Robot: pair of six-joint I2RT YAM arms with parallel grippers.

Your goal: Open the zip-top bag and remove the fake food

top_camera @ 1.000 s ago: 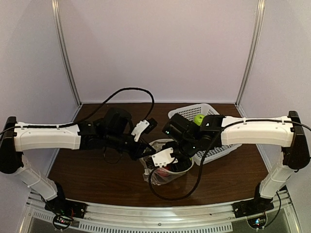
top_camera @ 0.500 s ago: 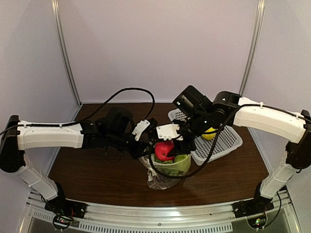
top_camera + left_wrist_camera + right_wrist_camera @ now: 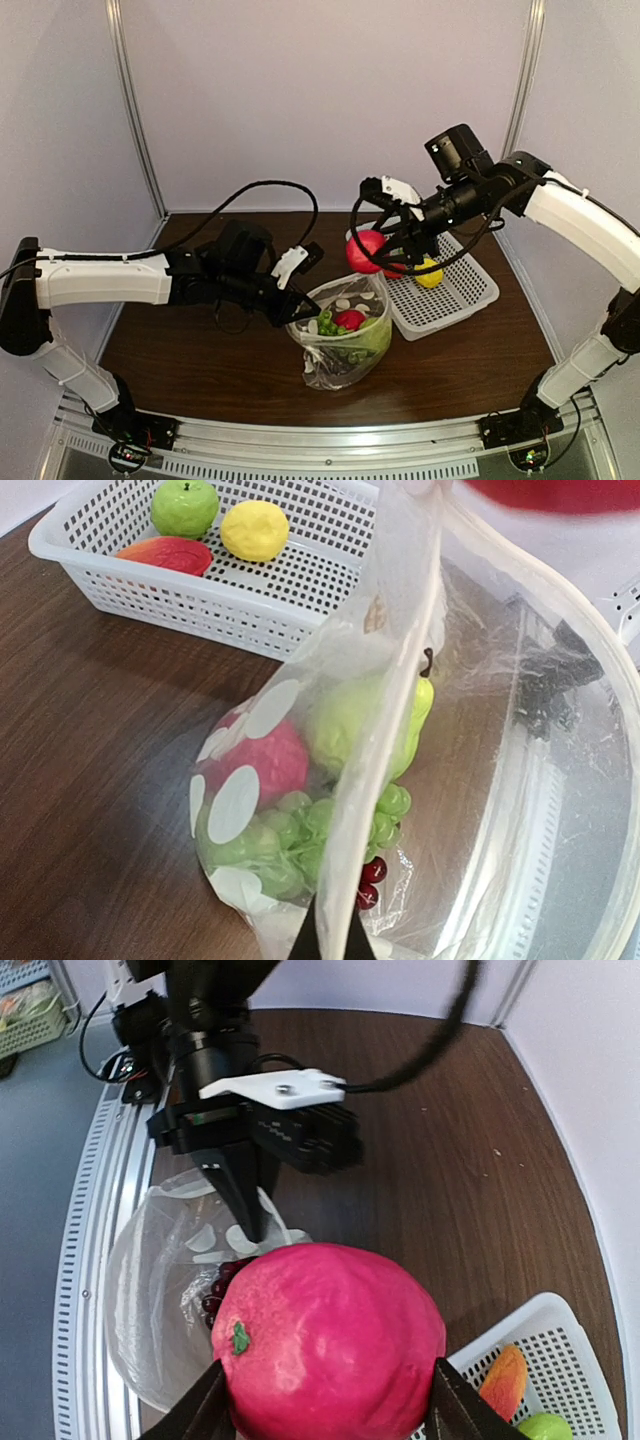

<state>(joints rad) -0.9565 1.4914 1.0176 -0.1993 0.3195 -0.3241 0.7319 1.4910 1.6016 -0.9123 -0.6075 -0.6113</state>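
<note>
Clear crinkly plastic with white dots, that's the bag [image 3: 340,340], standing on the brown table [image 3: 200,360] between the two arms with its mouth gaping upward. Through the film the left wrist view shows a red fruit [image 3: 265,760], a pale green fruit [image 3: 365,720], green grapes [image 3: 300,830] and a few dark grapes [image 3: 370,870] at the bottom.

The left gripper [image 3: 300,310] has its jaws pressed together on the bag's rim at the left side. The right gripper [image 3: 378,252] is up in the air, jaws spread around a big red apple [image 3: 366,250], one finger on each side.

Some bits are hard to read. The right wrist view is mostly apple, and the fingers are cut off at the bottom edge. The left wrist shows only a dark sliver of its own fingertips. From above, the right gripper covers part of the white basket [image 3: 450,300], so only the lemon [image 3: 430,275] and a red piece beside it show there. The left wrist also catches a green apple [image 3: 185,505] and an orange-red piece [image 3: 165,555] in it.

A second ago the right gripper was down in the bag. Half a second ago the apple had just cleared the mouth. Now it hangs higher, by the basket's left corner, and the left grip hasn't budged.
</note>
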